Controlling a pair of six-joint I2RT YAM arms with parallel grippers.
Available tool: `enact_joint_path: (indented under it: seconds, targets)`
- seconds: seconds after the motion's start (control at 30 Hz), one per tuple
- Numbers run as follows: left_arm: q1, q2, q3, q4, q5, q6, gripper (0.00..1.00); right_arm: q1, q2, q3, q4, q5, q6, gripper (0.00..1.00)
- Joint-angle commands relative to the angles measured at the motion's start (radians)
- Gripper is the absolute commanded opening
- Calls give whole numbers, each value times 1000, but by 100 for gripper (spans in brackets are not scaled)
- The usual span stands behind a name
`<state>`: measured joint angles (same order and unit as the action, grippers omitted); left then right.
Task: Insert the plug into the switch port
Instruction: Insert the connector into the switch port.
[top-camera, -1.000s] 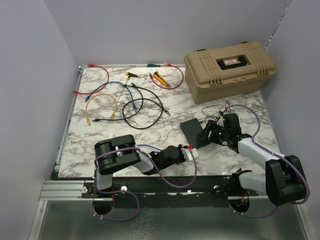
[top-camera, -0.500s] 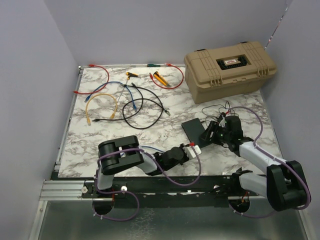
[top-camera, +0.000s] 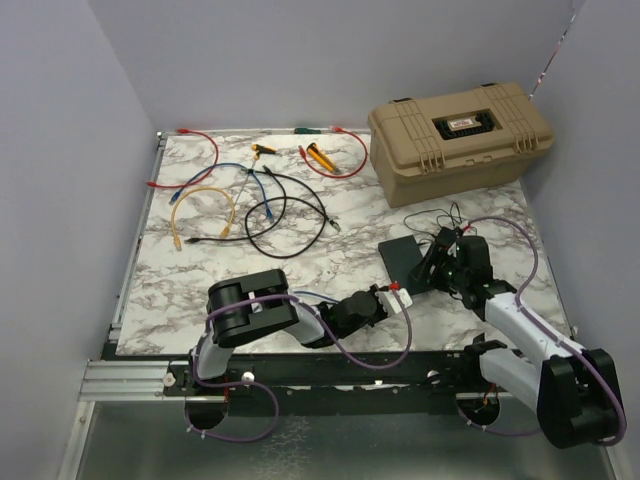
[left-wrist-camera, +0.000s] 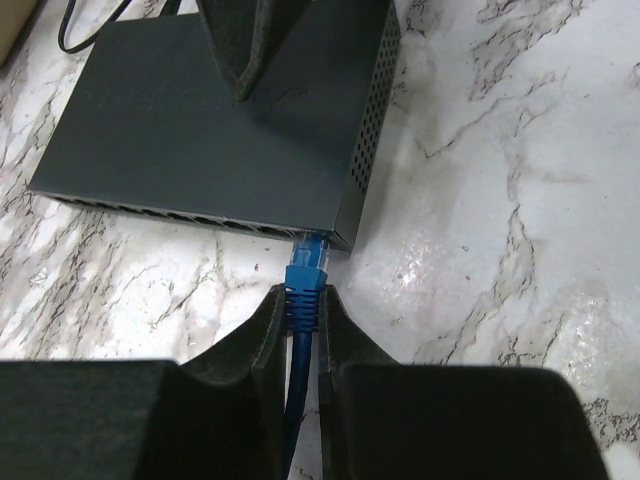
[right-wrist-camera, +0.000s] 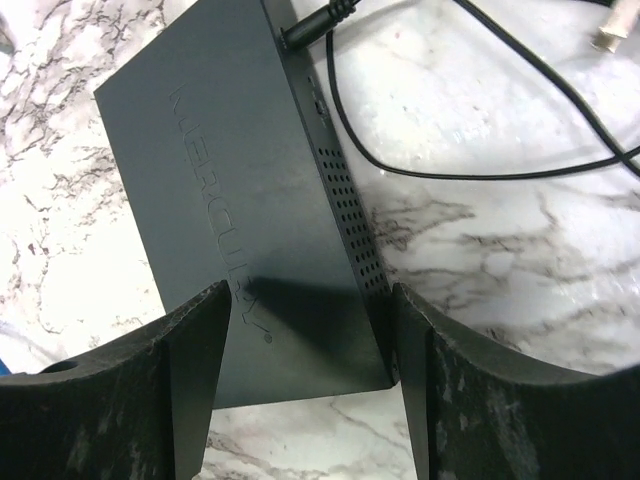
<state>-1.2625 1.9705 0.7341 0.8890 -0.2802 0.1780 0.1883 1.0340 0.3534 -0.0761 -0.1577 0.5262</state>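
Observation:
The dark-grey switch (top-camera: 403, 256) (left-wrist-camera: 210, 130) (right-wrist-camera: 230, 170) lies flat on the marble table, right of centre. My left gripper (top-camera: 392, 296) (left-wrist-camera: 303, 297) is shut on the blue plug (left-wrist-camera: 305, 272). The plug's clear tip touches the end port at the switch's near left corner. How deep it sits in the port is unclear. My right gripper (top-camera: 432, 264) (right-wrist-camera: 310, 300) stands open over the switch's other end. One finger (left-wrist-camera: 240, 50) rests on the top face, and the other (right-wrist-camera: 420, 360) lies against the perforated side.
A thin black power cord (right-wrist-camera: 450, 170) loops behind the switch. A big tan case (top-camera: 460, 125) stands at the back right. Several loose cables (top-camera: 250, 205), red, blue, yellow and black, lie at the back left.
The switch and my right gripper have shifted to the right and slightly back. My left gripper has followed to the right with the plug.

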Motion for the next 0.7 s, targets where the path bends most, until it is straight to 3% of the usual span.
enact_joint_path:
  seconds: [0.0, 0.23, 0.37, 0.5, 0.53, 0.57, 0.67]
  targets:
    - [12, 68, 3, -13, 82, 0, 8, 63, -71, 32, -236, -114, 118, 68]
    - [12, 47, -37, -14, 96, 8, 25, 63, -31, 64, -237, 51, 98, 75]
    - [12, 24, -61, -29, 96, 15, 40, 63, -11, 69, -231, 93, 94, 77]
    - [11, -20, -80, -78, 87, -2, 62, 63, -34, 88, -247, 151, 91, 84]
    - [12, -36, -88, -86, 80, -11, 74, 62, -46, 95, -253, 178, 85, 85]
    - [12, -55, -95, -95, 73, -22, 95, 62, -57, 104, -261, 197, 79, 87]
    - [15, -110, -97, -154, 46, -63, 99, 63, -79, 134, -285, 243, 55, 92]
